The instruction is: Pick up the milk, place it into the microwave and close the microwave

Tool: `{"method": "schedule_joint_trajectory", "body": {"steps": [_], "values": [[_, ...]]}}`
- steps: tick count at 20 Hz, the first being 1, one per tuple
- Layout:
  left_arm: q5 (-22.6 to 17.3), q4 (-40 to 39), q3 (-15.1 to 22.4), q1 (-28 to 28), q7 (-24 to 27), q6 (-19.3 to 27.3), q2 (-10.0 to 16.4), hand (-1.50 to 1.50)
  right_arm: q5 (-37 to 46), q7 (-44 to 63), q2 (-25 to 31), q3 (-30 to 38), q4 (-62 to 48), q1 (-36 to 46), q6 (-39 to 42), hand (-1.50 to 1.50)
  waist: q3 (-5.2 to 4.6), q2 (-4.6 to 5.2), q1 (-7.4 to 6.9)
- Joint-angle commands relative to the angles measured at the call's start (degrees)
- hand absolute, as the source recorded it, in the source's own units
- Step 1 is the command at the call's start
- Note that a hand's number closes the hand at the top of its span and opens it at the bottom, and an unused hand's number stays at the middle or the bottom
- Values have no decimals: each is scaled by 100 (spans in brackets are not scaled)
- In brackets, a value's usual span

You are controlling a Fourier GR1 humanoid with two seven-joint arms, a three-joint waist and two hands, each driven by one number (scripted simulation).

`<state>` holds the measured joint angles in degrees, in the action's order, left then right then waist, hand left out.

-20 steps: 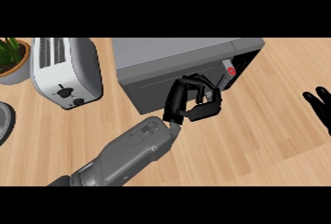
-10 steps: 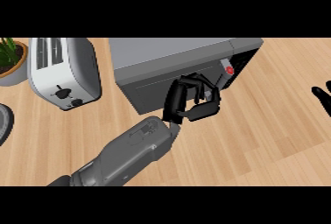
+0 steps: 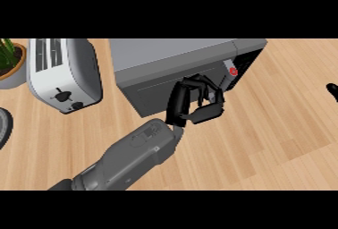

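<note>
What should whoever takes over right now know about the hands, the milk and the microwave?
Left hand: fingers curled, nothing visibly held, at the front of the microwave, by its door.
Right hand: only a sliver shows at the view's right edge, away from the microwave.
Milk: not visible on the counter; probably already inside, but this cannot be confirmed.
Done, apparently: the placing.
Left: the door looks shut or nearly so from above; confirm that it is fully closed, then pull the left hand away.
</note>
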<state>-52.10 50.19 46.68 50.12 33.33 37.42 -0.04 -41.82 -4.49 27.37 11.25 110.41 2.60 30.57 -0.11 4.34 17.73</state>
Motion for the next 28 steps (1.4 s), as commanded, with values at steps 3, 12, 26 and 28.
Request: {"method": "schedule_joint_trajectory", "body": {"steps": [3,12,26,28], "values": [[-224,-569,-381,484,50,-132,4,150,-179,106,112,73,3,83,-29,-150,-5,90,31],[-420,-659,-268,496,272,-140,4,150,-451,270,303,227,0,192,-110,-150,-5,75,58],[-676,-805,-118,598,494,-203,4,150,-1065,523,618,78,19,348,269,-150,6,93,-5],[-718,-827,-130,607,543,-199,4,150,-1113,500,582,71,1,309,293,-150,15,121,39]]}}
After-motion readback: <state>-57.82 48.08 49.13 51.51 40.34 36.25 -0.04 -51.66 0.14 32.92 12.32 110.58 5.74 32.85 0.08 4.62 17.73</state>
